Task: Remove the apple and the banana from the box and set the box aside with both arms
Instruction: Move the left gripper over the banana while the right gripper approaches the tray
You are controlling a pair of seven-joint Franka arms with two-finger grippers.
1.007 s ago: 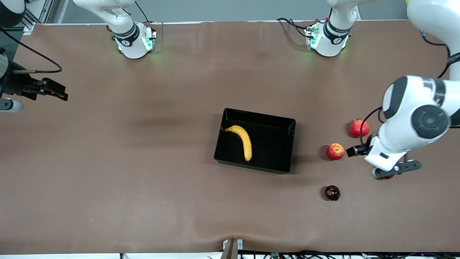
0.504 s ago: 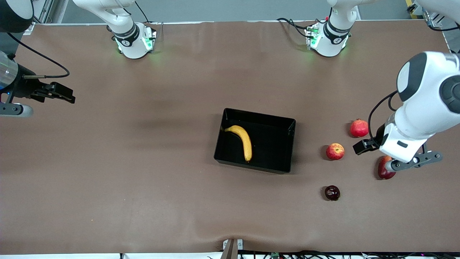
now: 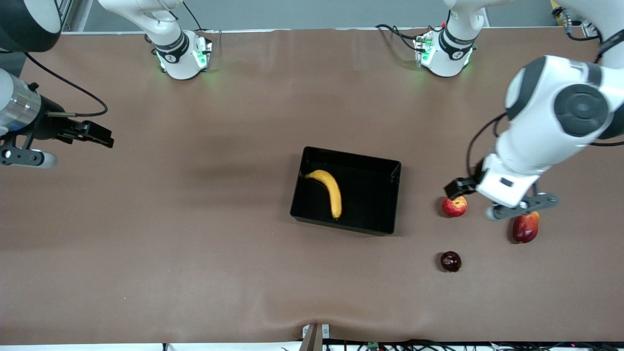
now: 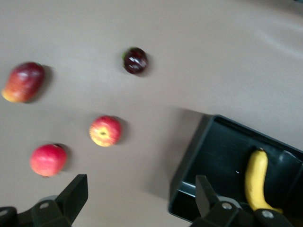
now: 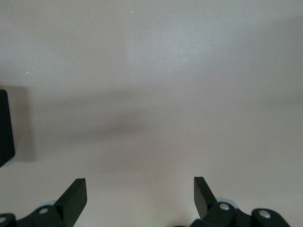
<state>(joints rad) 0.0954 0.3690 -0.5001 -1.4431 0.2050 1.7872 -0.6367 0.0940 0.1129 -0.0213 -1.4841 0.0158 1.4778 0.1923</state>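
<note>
The black box (image 3: 351, 155) stands mid-table with the yellow banana (image 3: 327, 190) lying inside it. The red apple (image 3: 454, 207) rests on the table beside the box, toward the left arm's end. My left gripper (image 3: 457, 188) hangs open high above the apple, holding nothing. The left wrist view shows the apple (image 4: 105, 131), the box (image 4: 189, 170) and the banana (image 4: 255, 179) ahead of the open left gripper (image 4: 139, 189). My right gripper (image 3: 97, 136) is open and empty over bare table at the right arm's end, and its wrist view shows the right gripper (image 5: 139, 191) above plain table.
A red-and-yellow mango (image 3: 525, 227) and a small dark fruit (image 3: 450, 261) lie nearer the front camera than the apple. A red pomegranate (image 4: 47, 160) sits beside the apple, hidden by the left arm in the front view.
The left arm has swung toward the box, bringing its gripper over the apple, uncovering the mango and hiding the pomegranate. The right gripper has drifted toward the table's middle.
</note>
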